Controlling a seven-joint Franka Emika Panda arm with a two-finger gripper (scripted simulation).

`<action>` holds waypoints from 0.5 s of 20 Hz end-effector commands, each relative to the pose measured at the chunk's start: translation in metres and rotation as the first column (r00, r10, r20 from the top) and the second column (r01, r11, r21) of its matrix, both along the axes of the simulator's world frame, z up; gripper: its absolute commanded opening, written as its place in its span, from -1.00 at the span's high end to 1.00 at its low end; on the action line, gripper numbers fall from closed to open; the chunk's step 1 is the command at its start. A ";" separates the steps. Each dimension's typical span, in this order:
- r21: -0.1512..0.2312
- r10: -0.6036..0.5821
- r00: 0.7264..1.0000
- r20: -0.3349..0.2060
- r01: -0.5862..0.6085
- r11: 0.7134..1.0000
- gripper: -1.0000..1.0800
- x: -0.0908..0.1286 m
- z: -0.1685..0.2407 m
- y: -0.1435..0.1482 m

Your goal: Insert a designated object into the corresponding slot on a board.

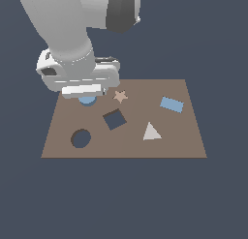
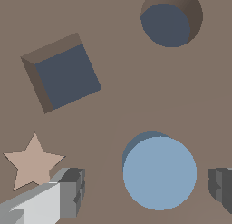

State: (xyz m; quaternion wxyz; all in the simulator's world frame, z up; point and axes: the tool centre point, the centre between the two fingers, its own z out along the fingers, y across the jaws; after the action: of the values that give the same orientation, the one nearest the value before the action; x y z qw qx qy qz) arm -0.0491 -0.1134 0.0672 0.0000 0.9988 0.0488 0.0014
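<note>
The light blue round disc lies flat on the brown board, near its far corner on the exterior view's left. My gripper hangs low right over it and stands open. In the wrist view one of the fingers is on each side of the disc, with a gap on both sides. The arm hides most of the disc in the exterior view. The slot, a dark circular hole, is empty near the board's front edge on the exterior view's left.
A dark square hole sits mid-board to the right of disc and slot in the exterior view. A tan star lies close beside the gripper. A light blue rectangle and a grey-white triangle lie toward the exterior view's right.
</note>
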 end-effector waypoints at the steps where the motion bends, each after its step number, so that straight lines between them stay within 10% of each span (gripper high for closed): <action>1: 0.000 0.012 1.000 -0.001 -0.012 1.000 -0.92 -0.003 -0.009 -0.008; 10: 0.000 0.019 1.000 -0.004 -0.019 1.000 -0.92 -0.006 -0.018 -0.015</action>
State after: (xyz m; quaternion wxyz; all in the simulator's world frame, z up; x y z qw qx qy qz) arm -0.0554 -0.1290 0.0504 -0.0001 0.9983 0.0580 -0.0004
